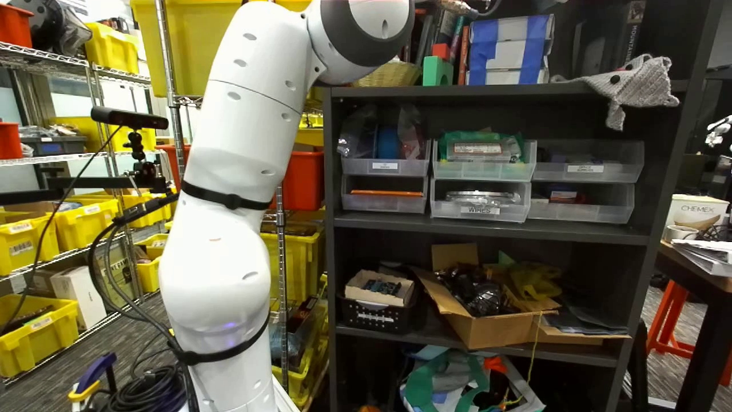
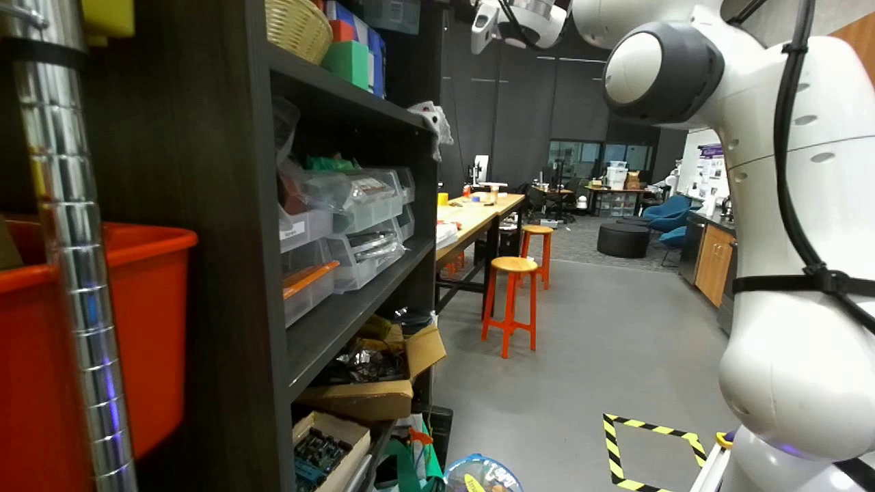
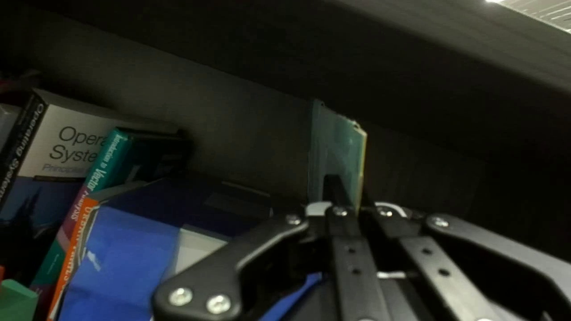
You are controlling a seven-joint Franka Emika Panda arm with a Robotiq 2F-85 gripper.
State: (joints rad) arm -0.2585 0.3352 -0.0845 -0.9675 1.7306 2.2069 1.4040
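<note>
Claw [image 3: 351, 194], drawn in tight with only a sliver of gap, appears to pinch a thin pale-green book [image 3: 337, 145] by its near edge inside the upper bay of a dark bookcase [image 1: 657, 229]. In the wrist view the book stands on edge to the right of a blue-and-white box [image 3: 120, 254], tilted out of line with the shelved textbooks [image 3: 98, 171]; whether its foot touches the shelf [image 1: 486, 91] is hidden. It looks light and fairly stiff, with smooth covers that could slip and an upper corner that seems roughened; a firm hold across both faces, well in from the edge, would likely suit it best. In an exterior view, a wicker basket [image 1: 392, 75] sits near the shelf's left end and a crocheted toy [image 1: 640, 86] droops over the front edge toward the right corner. Clear plastic bins [image 1: 477, 170] line the level below. Beside the bookcase, a wire rack [image 1: 46, 54] of yellow bins [image 1: 46, 243] stands behind the arm [image 1: 217, 269], while orange-legged stools [image 2: 514, 265] dot the gray floor [image 2: 581, 342] of a large workroom.
</note>
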